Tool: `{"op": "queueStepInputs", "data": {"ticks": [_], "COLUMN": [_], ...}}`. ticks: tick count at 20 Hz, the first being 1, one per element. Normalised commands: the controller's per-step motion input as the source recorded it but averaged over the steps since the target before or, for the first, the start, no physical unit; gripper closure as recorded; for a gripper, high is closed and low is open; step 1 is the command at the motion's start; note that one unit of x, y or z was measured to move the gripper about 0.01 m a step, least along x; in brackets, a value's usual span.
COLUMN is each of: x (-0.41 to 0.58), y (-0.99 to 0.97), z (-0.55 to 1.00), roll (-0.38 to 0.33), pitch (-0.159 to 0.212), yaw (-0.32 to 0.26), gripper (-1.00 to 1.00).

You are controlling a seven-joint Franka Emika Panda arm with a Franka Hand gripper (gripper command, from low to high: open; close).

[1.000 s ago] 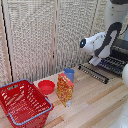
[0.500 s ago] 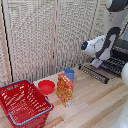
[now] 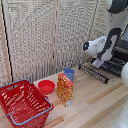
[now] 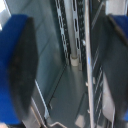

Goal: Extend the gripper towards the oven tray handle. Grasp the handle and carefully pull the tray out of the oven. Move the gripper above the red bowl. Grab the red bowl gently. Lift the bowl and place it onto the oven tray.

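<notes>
Reaching into the oven (image 3: pixel 121 52) at the exterior view's right, the gripper (image 4: pixel 65 65) has its 2 blurred blue fingers (image 4: pixel 20 70) spread apart around thin tray (image 4: pixel 92 75) bars, touching nothing. The oven is cut off by the frame. The red bowl (image 3: pixel 46 86) sits well apart, between basket (image 3: pixel 22 102) and carton (image 3: pixel 65 89).
</notes>
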Motion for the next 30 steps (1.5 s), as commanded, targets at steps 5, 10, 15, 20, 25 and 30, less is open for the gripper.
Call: {"op": "queueStepInputs", "data": {"ticks": [5,10,15,20,25,30], "x": [-0.115,-0.013,0.03,0.137,0.221,0.21], "y": [-0.07,0.11,0.66,0.86,0.9,0.99], "z": [0.03,-0.01,-0.09,-0.21,-0.32,-0.6], "roll": [0.003,0.077,0.15,0.138,0.071,-0.002], "pitch": [-0.035,0.001,0.0,0.0,0.0,0.0], "yaw": [0.001,-0.005,-0.011,-0.014,-0.039,-0.022], "gripper": [1.0,1.0,1.0,1.0,1.0,1.0]}}
